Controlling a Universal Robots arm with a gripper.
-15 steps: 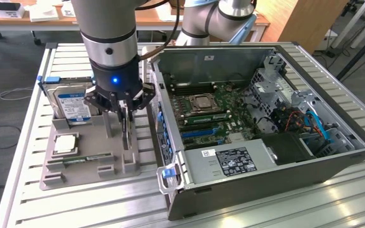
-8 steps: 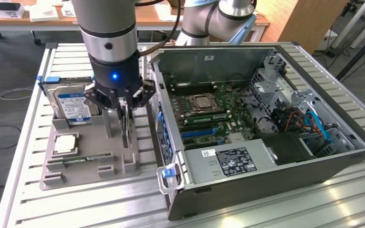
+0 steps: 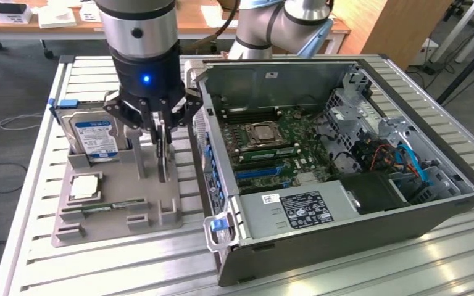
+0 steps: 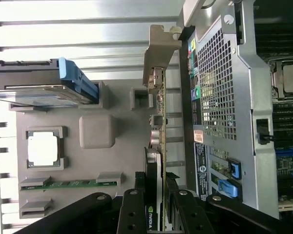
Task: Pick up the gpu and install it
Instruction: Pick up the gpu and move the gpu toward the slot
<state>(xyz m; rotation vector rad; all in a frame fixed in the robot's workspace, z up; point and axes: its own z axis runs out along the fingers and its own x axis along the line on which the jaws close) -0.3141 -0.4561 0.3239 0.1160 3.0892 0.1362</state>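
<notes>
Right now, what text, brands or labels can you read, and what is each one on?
"NVIDIA": green logo on the black cooler of the gpu.
Blue-white label on the hard drive: too small to read.
Label on the power supply: too small to read.
Sticker on the computer case rear: blurred, unreadable.

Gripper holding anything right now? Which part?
The gripper clamps the gpu, standing on edge over the tray, across its black cooler section, away from the silver bracket.

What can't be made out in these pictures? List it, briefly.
- gpu faces: edge-on in both views; the gripper covers its top in the exterior view.
- hard drive label text: too small, exterior view.
- gpu's cooler end: cut off by the wrist view's edge.
</notes>
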